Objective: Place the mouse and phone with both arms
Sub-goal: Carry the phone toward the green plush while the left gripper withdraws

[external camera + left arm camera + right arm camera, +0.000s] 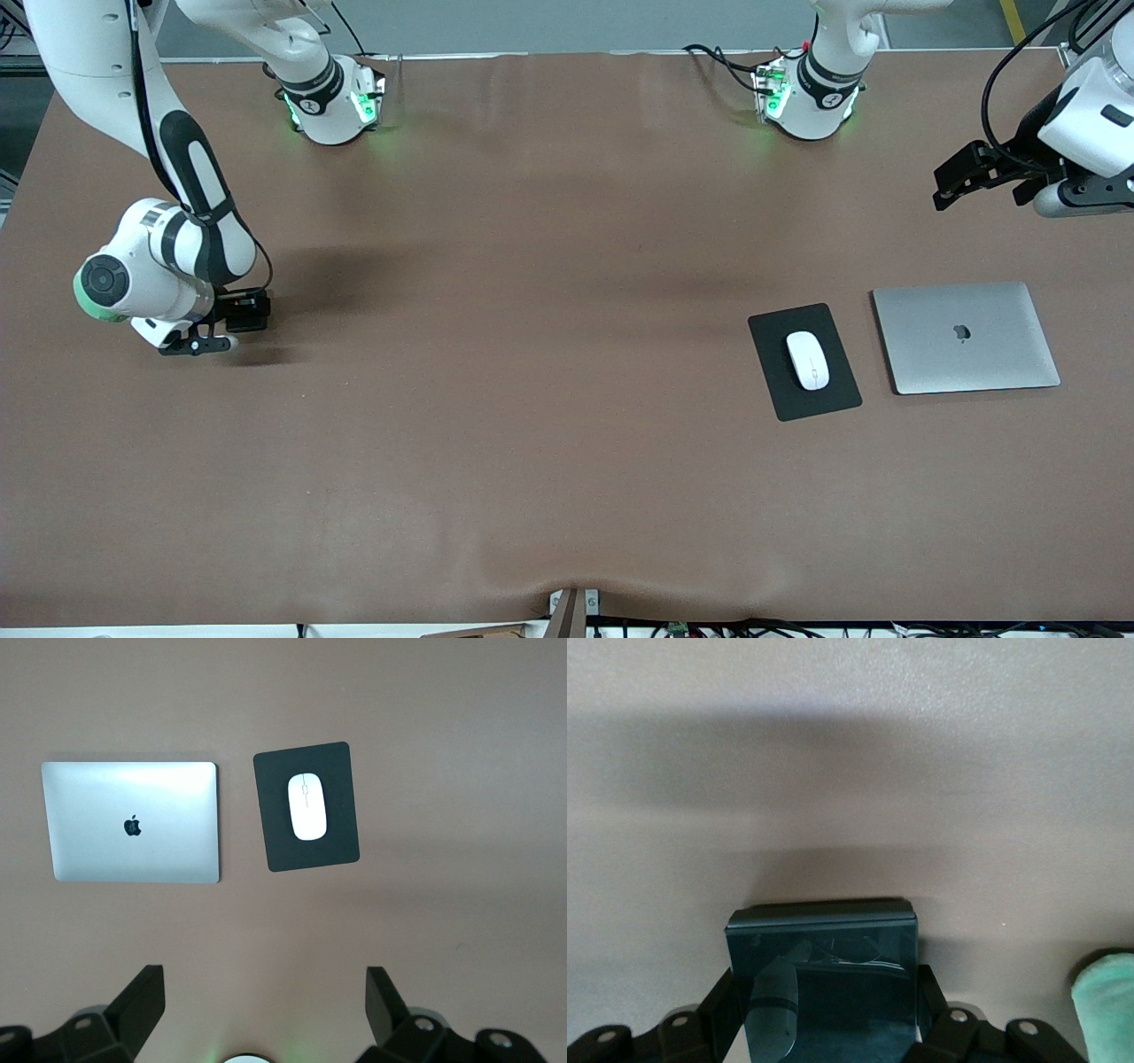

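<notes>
Meanwhile, phone [822, 979] in right end effector [232, 321], mouse [807, 360] on pad [771, 359].

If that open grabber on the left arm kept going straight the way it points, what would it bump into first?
Probably bare table. The left end effector points down at empty brown surface short of the mouse on its pad, though depth is uncertain.

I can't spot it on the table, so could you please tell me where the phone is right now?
The phone is clamped in the right tool, low over bare table at the right arm's end; the right wrist view shows its glossy face.
</notes>
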Robot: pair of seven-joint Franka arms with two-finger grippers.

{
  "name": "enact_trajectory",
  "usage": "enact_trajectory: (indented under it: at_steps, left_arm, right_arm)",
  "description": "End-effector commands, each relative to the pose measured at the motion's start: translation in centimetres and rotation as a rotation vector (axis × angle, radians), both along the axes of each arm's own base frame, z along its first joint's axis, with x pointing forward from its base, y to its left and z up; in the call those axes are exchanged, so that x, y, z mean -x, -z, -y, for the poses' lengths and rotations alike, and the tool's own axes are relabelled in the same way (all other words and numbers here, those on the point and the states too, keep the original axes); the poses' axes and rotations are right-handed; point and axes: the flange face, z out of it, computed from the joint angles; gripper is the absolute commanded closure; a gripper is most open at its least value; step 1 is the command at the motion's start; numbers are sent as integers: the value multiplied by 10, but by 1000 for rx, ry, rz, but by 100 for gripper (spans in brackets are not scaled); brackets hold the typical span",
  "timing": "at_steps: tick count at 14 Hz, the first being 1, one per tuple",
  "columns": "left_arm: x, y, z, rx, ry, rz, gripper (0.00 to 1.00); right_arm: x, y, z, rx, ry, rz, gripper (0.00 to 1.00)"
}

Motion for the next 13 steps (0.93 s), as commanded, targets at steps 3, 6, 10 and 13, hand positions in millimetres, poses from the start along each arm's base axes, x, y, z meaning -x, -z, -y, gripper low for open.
enact_trajectory:
  at_steps: [3,6,10,13]
  left_arm:
    - [2,-7,-3,-4,14,9,0]
    - [2,-11,-3,-3,8,16,0]
    - [2,-14,-4,-1,-1,25,0]
    - [2,-17,-4,-2,-1,32,0]
  right_arm:
    - [-2,-3,4,-17,9,8,0]
    - [-16,-19,-1,-42,5,-24,0]
    - [-50,-59,-8,-70,-25,-65,0]
    - [-71,-90,-6,-87,-53,-61,0]
